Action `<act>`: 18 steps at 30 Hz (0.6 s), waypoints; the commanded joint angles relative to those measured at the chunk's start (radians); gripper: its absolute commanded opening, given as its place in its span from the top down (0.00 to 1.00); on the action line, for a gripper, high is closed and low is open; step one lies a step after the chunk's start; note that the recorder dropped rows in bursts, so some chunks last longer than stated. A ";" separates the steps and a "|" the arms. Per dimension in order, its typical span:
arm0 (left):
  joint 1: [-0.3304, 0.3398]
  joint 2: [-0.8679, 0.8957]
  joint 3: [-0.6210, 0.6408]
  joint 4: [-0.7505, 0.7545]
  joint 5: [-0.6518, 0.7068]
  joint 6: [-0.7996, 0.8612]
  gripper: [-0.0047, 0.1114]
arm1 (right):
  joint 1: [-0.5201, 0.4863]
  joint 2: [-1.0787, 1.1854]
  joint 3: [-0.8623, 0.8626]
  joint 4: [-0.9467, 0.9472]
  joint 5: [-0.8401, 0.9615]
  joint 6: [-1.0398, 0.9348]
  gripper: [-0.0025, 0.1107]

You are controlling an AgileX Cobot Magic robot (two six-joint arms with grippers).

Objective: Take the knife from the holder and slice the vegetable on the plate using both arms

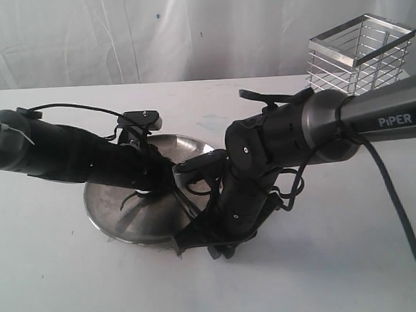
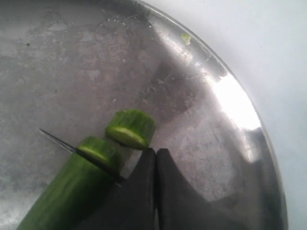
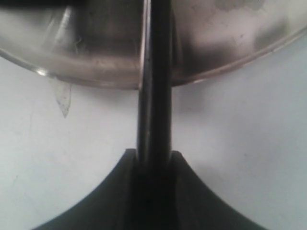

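Knife (image 3: 154,91) clamped by its black handle between the closed fingers of the right gripper (image 3: 153,160), running out from the jaws across the rim of the plate (image 3: 230,52). Dark blade (image 2: 79,151) seen edge-on from the left wrist, set across the cut end of the vegetable (image 2: 72,187), tip pointing away over bare metal. Just past the blade, one severed green round (image 2: 130,128), tilted, pale cut face showing, lying on the plate surface beside the main piece. Left gripper (image 2: 156,158) with fingers pressed together, touching the near side of the vegetable; grip on the vegetable itself not discernible. Beneath blade and vegetable, scuffed steel plate with bright glare along the rim, resting on a white table (image 1: 324,275). Both arms crossing over the plate in the exterior view, hiding knife and vegetable there. Well beyond the knife-bearing arm, at the table's far corner, the chrome wire holder (image 1: 359,53), upright.
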 commanded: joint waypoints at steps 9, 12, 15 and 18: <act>-0.002 0.117 0.054 0.099 -0.026 0.006 0.96 | -0.003 -0.006 0.006 -0.004 -0.037 0.035 0.98; -0.002 0.115 0.054 0.112 -0.010 0.006 0.96 | -0.003 -0.006 0.024 -0.004 -0.028 0.039 0.98; -0.002 0.115 0.054 0.121 -0.005 0.006 0.96 | -0.003 -0.006 0.058 -0.004 -0.024 0.040 0.98; -0.002 0.115 0.054 0.125 -0.005 0.006 0.96 | -0.003 -0.006 0.080 -0.004 -0.024 0.040 0.98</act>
